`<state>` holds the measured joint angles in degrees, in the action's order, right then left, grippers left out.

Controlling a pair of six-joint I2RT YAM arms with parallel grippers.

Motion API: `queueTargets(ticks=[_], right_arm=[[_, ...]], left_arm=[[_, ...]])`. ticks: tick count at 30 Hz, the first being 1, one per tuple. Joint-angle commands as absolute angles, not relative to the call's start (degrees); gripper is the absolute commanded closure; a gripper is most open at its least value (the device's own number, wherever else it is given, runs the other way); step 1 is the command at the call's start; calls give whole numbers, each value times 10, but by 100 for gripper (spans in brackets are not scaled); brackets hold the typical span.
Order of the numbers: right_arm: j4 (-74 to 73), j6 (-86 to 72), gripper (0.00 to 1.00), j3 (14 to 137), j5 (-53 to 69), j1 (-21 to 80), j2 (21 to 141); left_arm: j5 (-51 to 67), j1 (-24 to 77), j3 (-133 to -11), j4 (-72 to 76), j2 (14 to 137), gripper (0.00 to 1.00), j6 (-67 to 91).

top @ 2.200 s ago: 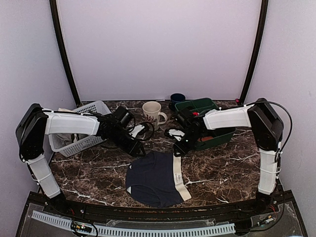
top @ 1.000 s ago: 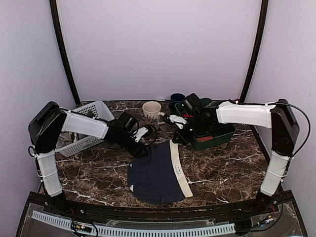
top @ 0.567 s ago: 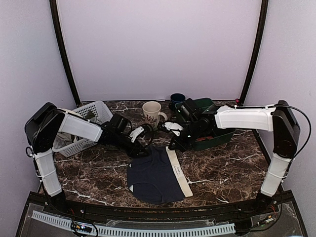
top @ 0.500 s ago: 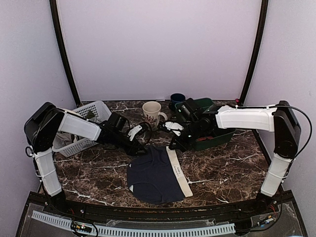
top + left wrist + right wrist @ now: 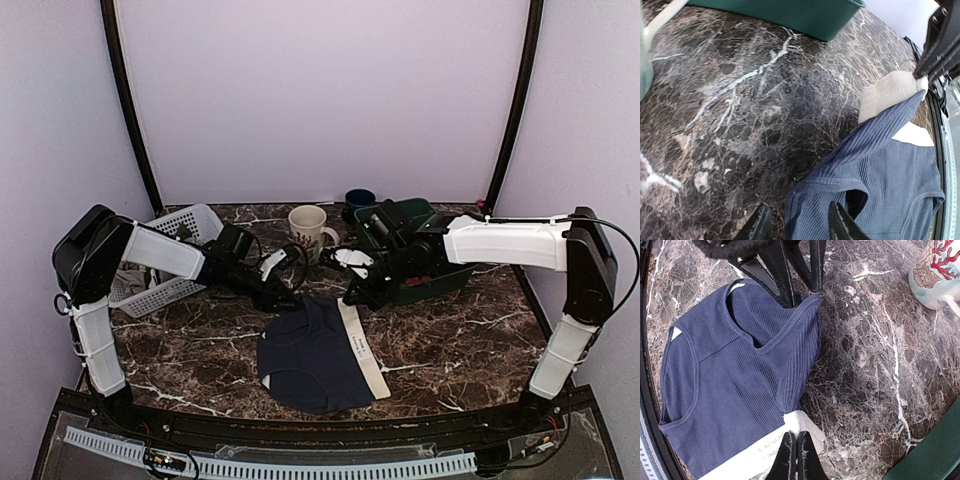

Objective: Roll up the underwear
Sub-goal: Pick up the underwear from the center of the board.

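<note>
Toward the near edge from both grippers, the underwear [image 5: 315,360] is lying on the table [image 5: 450,340] with its far waistband corner lifted, its cream waistband [image 5: 366,355] running far-to-near down the right side. So the right gripper [image 5: 794,456] is sitting pinched shut on the far waistband corner, while the left gripper [image 5: 799,226] is straddling the far navy corner with jaws partway apart, and I'm not seeing a real bite there. Both are reaching it equally, so I'm guessing the roll is going to be coming straight back nearward.
</note>
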<state>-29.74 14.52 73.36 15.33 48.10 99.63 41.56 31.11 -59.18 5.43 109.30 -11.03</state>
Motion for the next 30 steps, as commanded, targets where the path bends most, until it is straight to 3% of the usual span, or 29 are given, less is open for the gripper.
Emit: queueTargets(ticks=[1, 9, 20, 30], right_arm=[[-290, 149, 100, 729, 145, 487, 982], [-289, 148, 100, 715, 138, 487, 973], [-281, 138, 100, 697, 123, 486, 962], [-255, 91, 100, 711, 78, 452, 980]], left_arm=[[445, 305, -602, 33, 1106, 60, -122], [450, 303, -601, 15, 1112, 65, -126], [457, 292, -613, 7, 1100, 99, -111], [446, 272, -668, -20, 1092, 100, -115]])
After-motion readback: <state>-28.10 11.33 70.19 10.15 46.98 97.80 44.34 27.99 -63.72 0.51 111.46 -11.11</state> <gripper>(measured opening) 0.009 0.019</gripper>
